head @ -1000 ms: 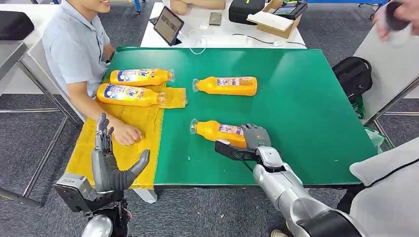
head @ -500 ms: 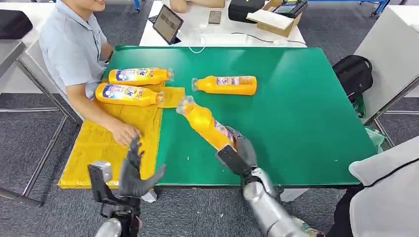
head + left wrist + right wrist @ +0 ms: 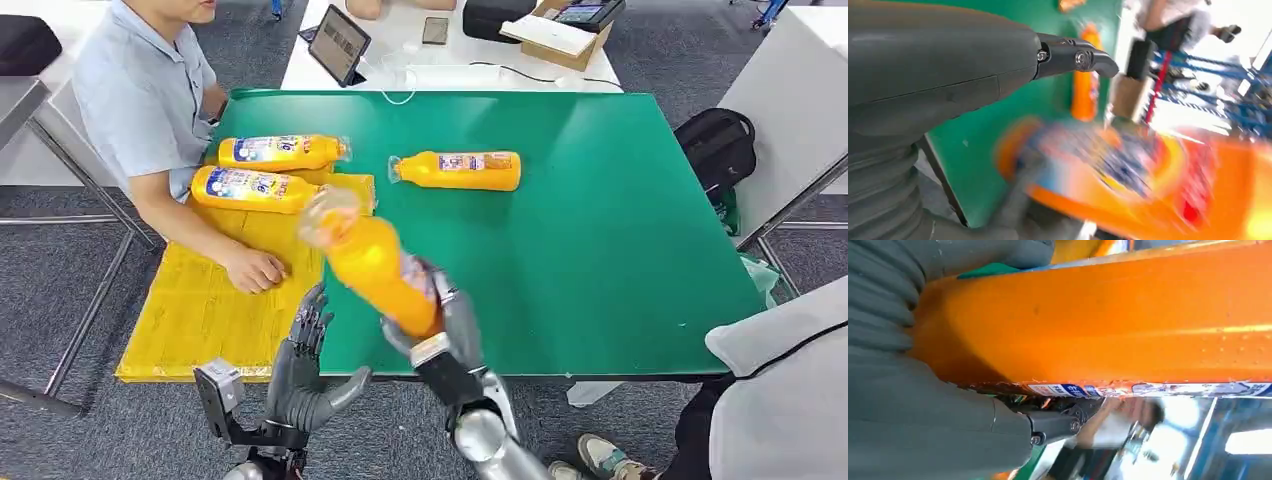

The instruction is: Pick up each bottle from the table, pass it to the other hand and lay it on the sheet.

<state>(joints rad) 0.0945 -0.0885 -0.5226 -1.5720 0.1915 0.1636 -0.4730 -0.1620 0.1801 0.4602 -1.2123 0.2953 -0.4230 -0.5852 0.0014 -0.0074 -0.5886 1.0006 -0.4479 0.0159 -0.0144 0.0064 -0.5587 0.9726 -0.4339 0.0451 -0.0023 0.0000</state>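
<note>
My right hand [image 3: 445, 325] grips an orange bottle [image 3: 368, 258] by its base and holds it lifted above the near edge of the green table [image 3: 600, 220], cap tilted up and to the left. The right wrist view has that orange bottle [image 3: 1108, 320] pressed against the palm. My left hand [image 3: 305, 370] is held open above the table's near edge, fingers spread, just left of the held bottle; its view catches the blurred bottle [image 3: 1128, 170] close by. Another orange bottle [image 3: 458, 171] lies on the green top. Two more bottles [image 3: 255, 189] [image 3: 280, 152] lie on the yellow sheet [image 3: 200, 310].
A person in a grey shirt [image 3: 145, 95] sits at the table's left side, one hand [image 3: 255, 270] resting on the yellow sheet. Behind stands a white table [image 3: 450, 70] with a tablet and boxes. A black bag [image 3: 715, 150] sits right of the table.
My right hand has lifted the bottle off the table and swung it up and leftward toward my left hand. The left hand dropped lower and moved right, nearer the bottle.
</note>
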